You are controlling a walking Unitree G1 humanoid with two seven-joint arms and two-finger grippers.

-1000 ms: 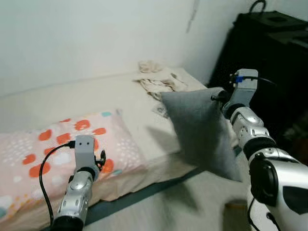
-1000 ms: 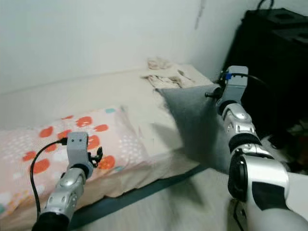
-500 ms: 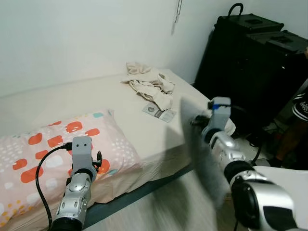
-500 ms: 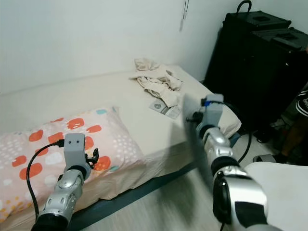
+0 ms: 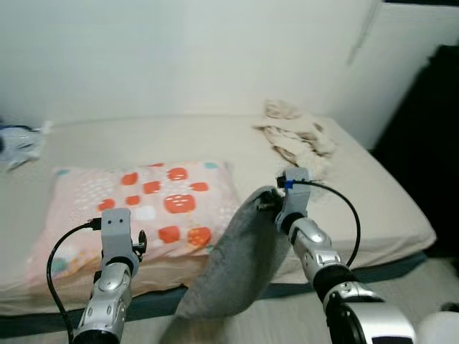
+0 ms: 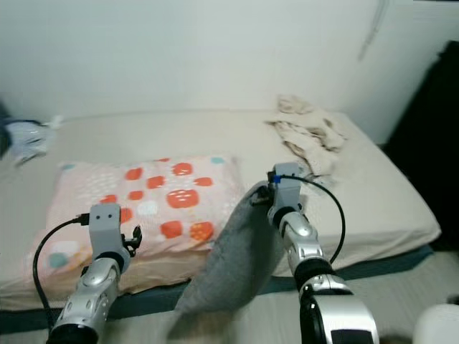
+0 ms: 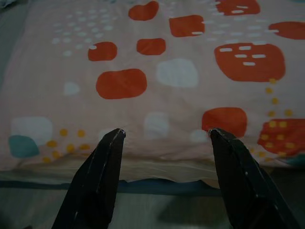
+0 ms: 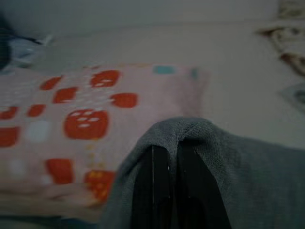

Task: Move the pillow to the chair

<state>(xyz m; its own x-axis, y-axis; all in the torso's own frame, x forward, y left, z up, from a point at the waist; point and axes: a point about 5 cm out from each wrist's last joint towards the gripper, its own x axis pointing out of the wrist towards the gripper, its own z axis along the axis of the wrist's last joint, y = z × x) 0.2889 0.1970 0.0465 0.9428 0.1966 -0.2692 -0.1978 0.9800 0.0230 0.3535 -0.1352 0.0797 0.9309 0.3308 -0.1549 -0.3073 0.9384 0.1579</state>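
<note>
Left eye view: my right claw [image 5: 267,204] pinches a top corner of the grey pillow [image 5: 237,261], which hangs down in front of the bed [image 5: 143,143] edge, its lower end near the floor [image 5: 430,287]. Just beside it on the bed lies a pink pillow with orange patches [image 5: 143,193]. A heap of pale cloth [image 5: 294,132] sits further back on the mattress. My left claw [image 5: 140,244] hovers over the pink pillow's near edge.

Left wrist view: my left claw [image 7: 164,136] stands wide, its two black fingers [image 7: 102,162] apart and holding nothing, with the patterned pillow beyond them.

Right wrist view: my right claw's fingers [image 8: 159,183] are pressed close together, clamped on a fold of the grey pillow [image 8: 228,167].
</note>
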